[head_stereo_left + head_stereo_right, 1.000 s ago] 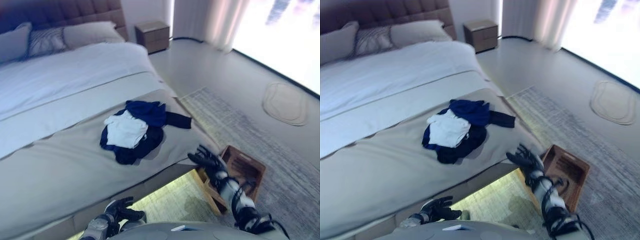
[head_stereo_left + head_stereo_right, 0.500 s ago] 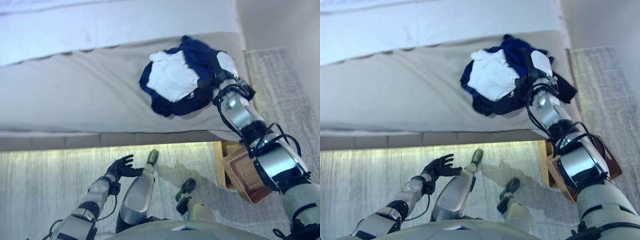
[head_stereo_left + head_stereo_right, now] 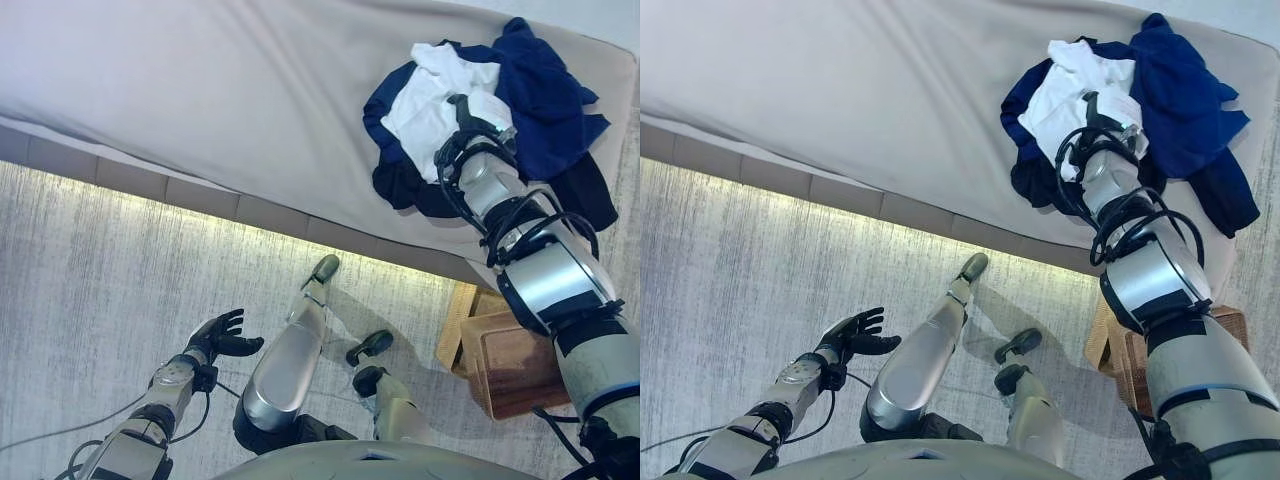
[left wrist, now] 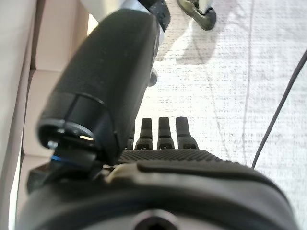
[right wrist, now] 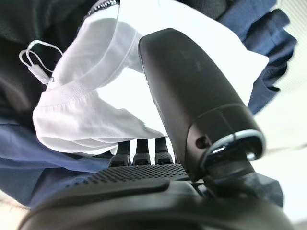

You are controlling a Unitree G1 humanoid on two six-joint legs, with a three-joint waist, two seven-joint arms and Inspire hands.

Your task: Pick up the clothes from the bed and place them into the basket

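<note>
A pile of clothes lies near the bed's (image 3: 200, 90) corner: a white garment (image 3: 425, 95), a navy blue one (image 3: 545, 95) and a dark one (image 3: 592, 195). My right hand (image 3: 472, 108) rests on the pile, against the white garment, which lies beneath it in the right wrist view (image 5: 91, 110). The brown wooden basket (image 3: 508, 362) stands on the floor below the bed's corner, under my right arm. My left hand (image 3: 215, 335) hangs open and empty low over the rug, with straight fingers (image 4: 164, 129) in the left wrist view.
A pale grey rug (image 3: 100, 270) covers the floor along the bed. The bed's padded base (image 3: 150, 180) runs above a lit strip. The bed cover left of the pile is bare.
The camera has tilted down towards the floor. My right hand has moved from beside the basket onto the clothes pile. My left hand stays low and open.
</note>
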